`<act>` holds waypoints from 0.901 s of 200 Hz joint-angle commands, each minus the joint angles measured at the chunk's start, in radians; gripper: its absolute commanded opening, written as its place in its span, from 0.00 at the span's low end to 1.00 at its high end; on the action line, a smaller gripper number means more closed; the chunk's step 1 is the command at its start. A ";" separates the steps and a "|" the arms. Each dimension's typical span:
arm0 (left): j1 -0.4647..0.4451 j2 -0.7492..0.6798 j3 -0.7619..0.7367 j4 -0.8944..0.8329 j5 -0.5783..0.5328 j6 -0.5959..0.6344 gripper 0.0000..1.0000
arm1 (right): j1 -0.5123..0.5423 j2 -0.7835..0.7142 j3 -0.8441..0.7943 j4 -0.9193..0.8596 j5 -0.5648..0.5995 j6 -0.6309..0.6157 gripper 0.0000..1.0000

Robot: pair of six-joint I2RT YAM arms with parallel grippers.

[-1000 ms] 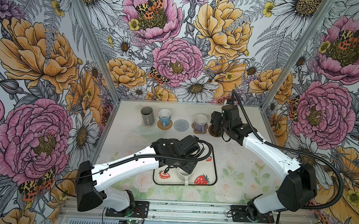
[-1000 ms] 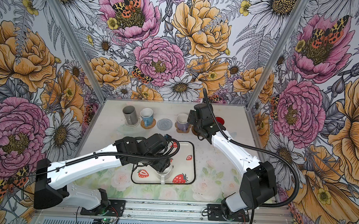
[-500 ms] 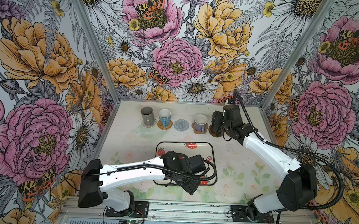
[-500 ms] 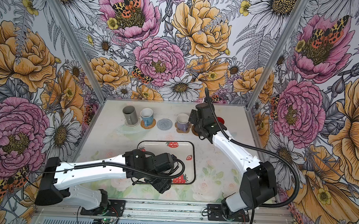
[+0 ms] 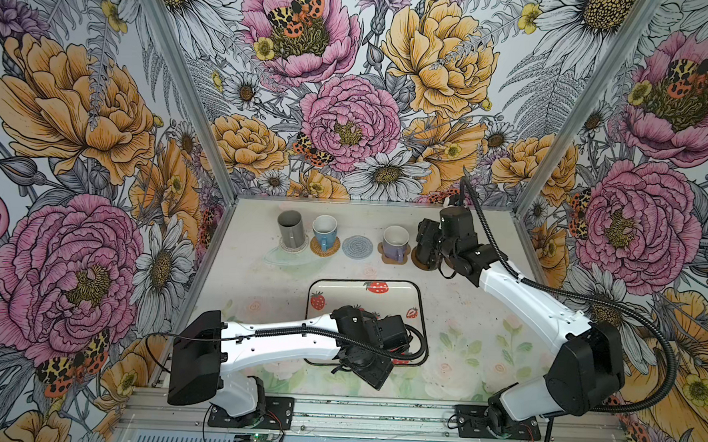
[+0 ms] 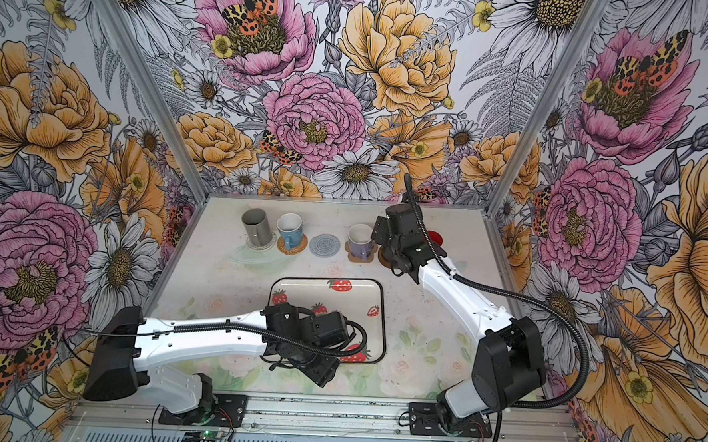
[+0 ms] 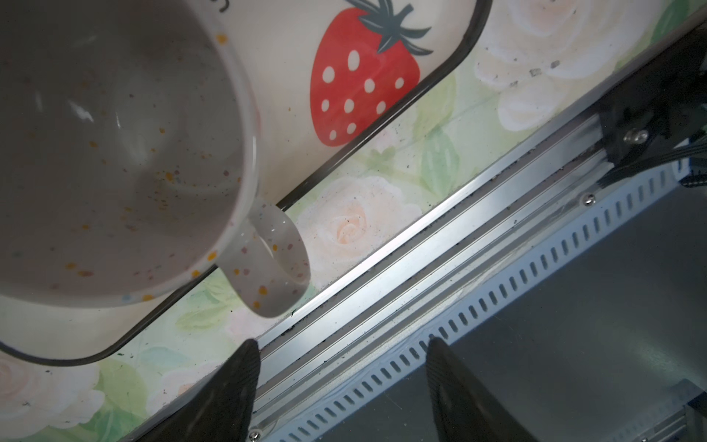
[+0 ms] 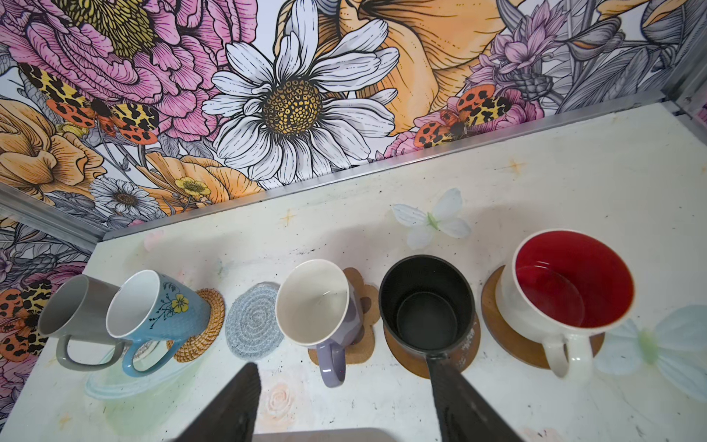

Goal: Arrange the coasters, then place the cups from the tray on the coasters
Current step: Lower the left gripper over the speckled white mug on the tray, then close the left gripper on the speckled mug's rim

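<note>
Both top views, table [image 5: 254, 275] stock.

Far edge, 12 o'clock: one row of mugs and coasters close under the back wall [image 5: 349, 126], running from 10 to 2 o'clock.
- Grey mug [image 5: 290, 227] on clear coaster [image 5: 294, 250].
- Light blue mug [image 5: 324, 231] on rattan coaster [image 5: 334, 248].
- Grey woven coaster [image 5: 357, 246], uncovered.
- Lilac mug [image 5: 395, 241] on paw coaster [image 8: 369, 291].
- Black mug [image 8: 424, 302] on brown disc [image 8: 401, 356], and white mug with red inside [image 8: 566, 283] on second brown disc [image 8: 516, 348]. Both are plain in the right wrist view and largely hidden by the right arm [image 5: 527, 302] from above.

Centre toward 6 o'clock: tray [image 5: 357, 291], black rim well apart from the row. A bare strip of table lies between them, with more bare table at 3 and 9 o'clock of the tray.

White speckled mug [image 7: 114, 153]: upright at the middle of the tray's near edge in the left wrist view, handle [image 7: 267, 260] overhanging the rim toward the front rail [image 7: 440, 245]. It is hidden under the left arm [image 5: 279, 343] in both top views.

Left arm: enters from 7 o'clock and lies low across the tray's near half, wrist bent toward 6 o'clock. Left gripper [image 7: 340, 342]: fingers spread, nothing between them, over the table's front edge near the mug handle.

Right arm: rises from 5 o'clock and stretches to 1 o'clock, wrist tipped down at the black mug. Right gripper [image 8: 342, 363]: fingers spread, nothing clasped. One finger [image 8: 455, 390] overlaps the black mug's handle, and contact cannot be told.
</note>
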 commanded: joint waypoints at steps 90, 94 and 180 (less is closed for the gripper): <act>0.064 0.018 -0.078 0.155 -0.117 -0.089 0.56 | -0.012 0.034 0.012 0.031 -0.042 0.014 0.73; 0.066 0.017 -0.079 0.155 -0.123 -0.091 0.55 | -0.012 0.036 0.012 0.032 -0.042 0.015 0.73; 0.078 -0.036 -0.126 0.162 -0.286 -0.126 0.45 | -0.014 0.054 0.015 0.045 -0.062 0.026 0.73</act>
